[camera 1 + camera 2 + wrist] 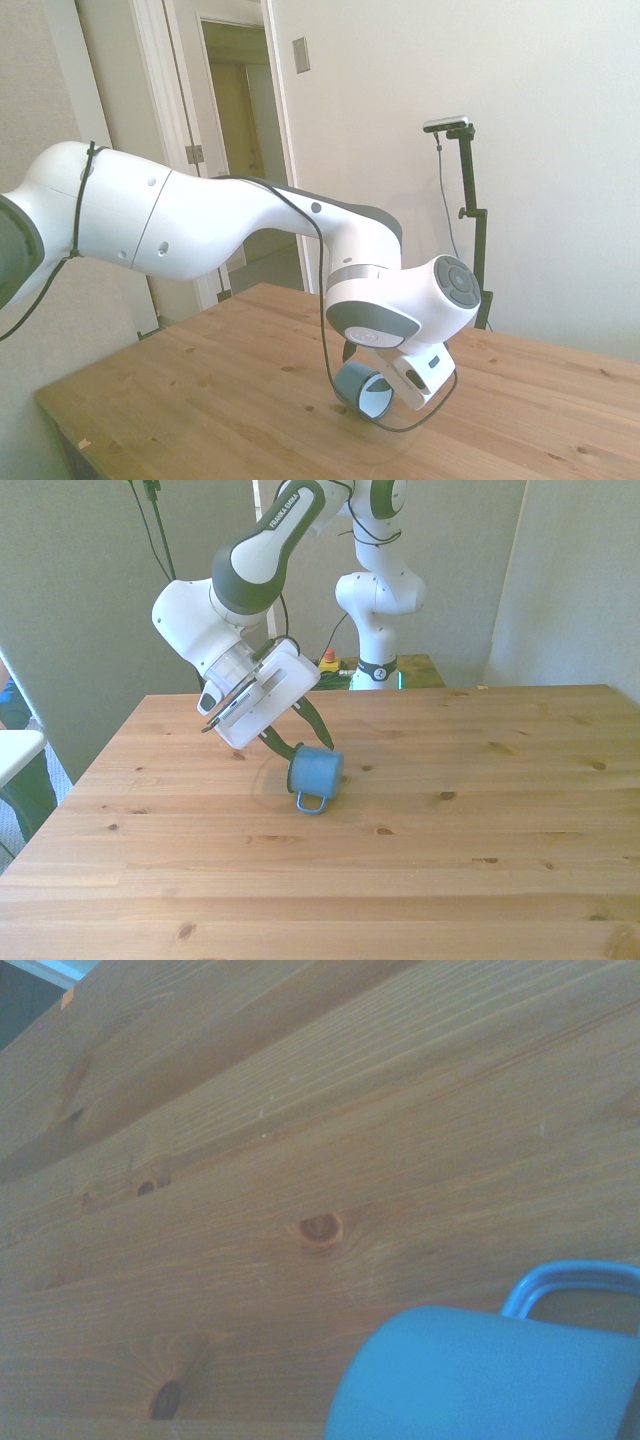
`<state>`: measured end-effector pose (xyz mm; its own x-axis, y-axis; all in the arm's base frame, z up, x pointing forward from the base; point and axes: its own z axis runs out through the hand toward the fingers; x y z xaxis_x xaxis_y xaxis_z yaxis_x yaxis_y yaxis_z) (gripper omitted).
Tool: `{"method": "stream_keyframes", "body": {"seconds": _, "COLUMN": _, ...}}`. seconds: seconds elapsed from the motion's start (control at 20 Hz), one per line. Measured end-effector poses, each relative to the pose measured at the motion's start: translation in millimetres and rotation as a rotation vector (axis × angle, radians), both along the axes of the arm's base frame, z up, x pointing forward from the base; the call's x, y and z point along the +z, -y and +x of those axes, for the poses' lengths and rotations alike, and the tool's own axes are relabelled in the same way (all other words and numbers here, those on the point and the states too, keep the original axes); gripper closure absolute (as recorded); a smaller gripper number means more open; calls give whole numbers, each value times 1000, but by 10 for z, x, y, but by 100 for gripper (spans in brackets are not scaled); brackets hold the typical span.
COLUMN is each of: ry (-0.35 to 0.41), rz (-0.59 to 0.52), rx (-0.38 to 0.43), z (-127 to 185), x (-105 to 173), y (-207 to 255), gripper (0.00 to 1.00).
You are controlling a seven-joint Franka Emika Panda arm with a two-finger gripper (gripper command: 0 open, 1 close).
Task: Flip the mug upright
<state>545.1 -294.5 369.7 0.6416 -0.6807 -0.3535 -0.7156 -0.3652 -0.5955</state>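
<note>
Gripping the mug (316, 773) by its rim, the gripper (291, 750) has its dark fingers (316, 725) closed on the mug's wall, as we read it from the front view, where one finger runs down to the mug's upper edge and the other ends at the side of the mug toward the front view's left. We see the mug on its side: in the side view its white inside (374, 398) faces outward and its dusty-blue wall (350, 381) curves around behind it, directly beneath the wrist. In the front view the small loop handle (311, 802) hangs from the mug's lower side, toward the camera. Whether the mug touches the table (480, 830) or sits just above it, we cannot tell. In the wrist view we find the blue body (480, 1375) and the handle (570, 1280) close up against knotted pine boards (250, 1140). Beyond the mug, the white arm (250, 580) slopes up and away toward its base at the table's far edge.
</note>
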Motion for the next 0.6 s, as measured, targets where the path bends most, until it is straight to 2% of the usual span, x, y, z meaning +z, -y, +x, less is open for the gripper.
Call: {"method": "stream_keyframes", "body": {"seconds": 0.6, "ry": 2, "rz": 9, "rx": 1, "z": -90, "x": -34, "y": 143, "gripper": 100}}
